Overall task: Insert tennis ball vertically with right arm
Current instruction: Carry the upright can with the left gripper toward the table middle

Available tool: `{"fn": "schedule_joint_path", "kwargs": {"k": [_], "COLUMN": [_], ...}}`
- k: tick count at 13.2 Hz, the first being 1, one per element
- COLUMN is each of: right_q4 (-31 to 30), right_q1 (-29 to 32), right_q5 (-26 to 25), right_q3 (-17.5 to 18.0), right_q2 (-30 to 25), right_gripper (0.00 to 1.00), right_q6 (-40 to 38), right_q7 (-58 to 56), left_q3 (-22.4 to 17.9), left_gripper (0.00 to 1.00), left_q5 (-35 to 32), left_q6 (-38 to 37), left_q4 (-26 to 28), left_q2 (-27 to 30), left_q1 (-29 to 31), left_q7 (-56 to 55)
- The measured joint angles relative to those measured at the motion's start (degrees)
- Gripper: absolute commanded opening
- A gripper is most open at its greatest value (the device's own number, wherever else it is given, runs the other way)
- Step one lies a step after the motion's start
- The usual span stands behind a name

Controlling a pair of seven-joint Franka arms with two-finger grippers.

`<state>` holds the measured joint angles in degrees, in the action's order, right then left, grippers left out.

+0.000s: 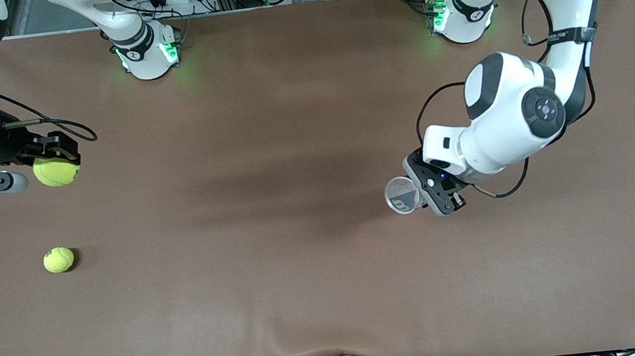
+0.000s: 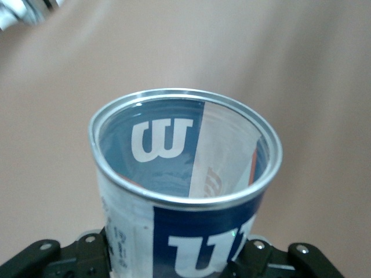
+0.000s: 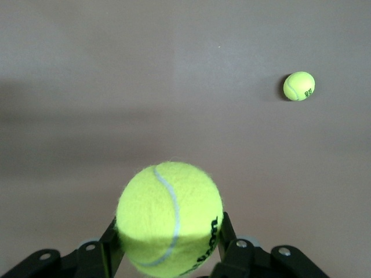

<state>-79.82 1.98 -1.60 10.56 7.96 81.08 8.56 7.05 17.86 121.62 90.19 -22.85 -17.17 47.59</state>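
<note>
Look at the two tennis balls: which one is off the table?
The ball gripped in the right claw; the other ball lies on the table, nearer the front camera.

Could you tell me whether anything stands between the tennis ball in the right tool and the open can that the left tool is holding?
Nothing visible does. The right tool grips the held tennis ball up over the right arm's end of the table. The left tool holds the can upright, mouth open and empty. The second ball lies nearer the front camera, off that line.
</note>
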Motion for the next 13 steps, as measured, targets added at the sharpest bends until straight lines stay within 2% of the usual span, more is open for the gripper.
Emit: {"fn": "schedule_joint_path", "kwargs": {"k": [3, 6, 9, 13], "right_q4": [0.01, 0.03, 0.03, 0.04], "right_q1": [0.01, 0.02, 0.03, 0.03], "right_q5": [0.0, 0.0, 0.0, -0.01], "right_q3": [0.0, -0.02, -0.03, -0.04], "right_q2": [0.0, 0.01, 0.01, 0.01], "right_gripper": [0.0, 0.0, 0.0, 0.0], "right_q6": [-0.05, -0.08, -0.2, -0.33], "right_q7": [-0.04, -0.06, -0.06, -0.07], "left_q3": [4.81, 6.52, 6.57, 6.64], "left_gripper": [0.67, 0.67, 0.67, 0.67], "left_q5": [0.76, 0.77, 0.81, 2.63], "left_q6": [9.01, 22.3, 39.24, 62.26], "left_q4": [0.21, 1.78, 2.77, 3.19], "left_q2": [0.03, -2.0, -8.44, -18.32], "left_q1": [-0.93, -7.41, -13.94, -19.22], "left_q7": [-5.94, -15.17, -23.4, -30.46]}}
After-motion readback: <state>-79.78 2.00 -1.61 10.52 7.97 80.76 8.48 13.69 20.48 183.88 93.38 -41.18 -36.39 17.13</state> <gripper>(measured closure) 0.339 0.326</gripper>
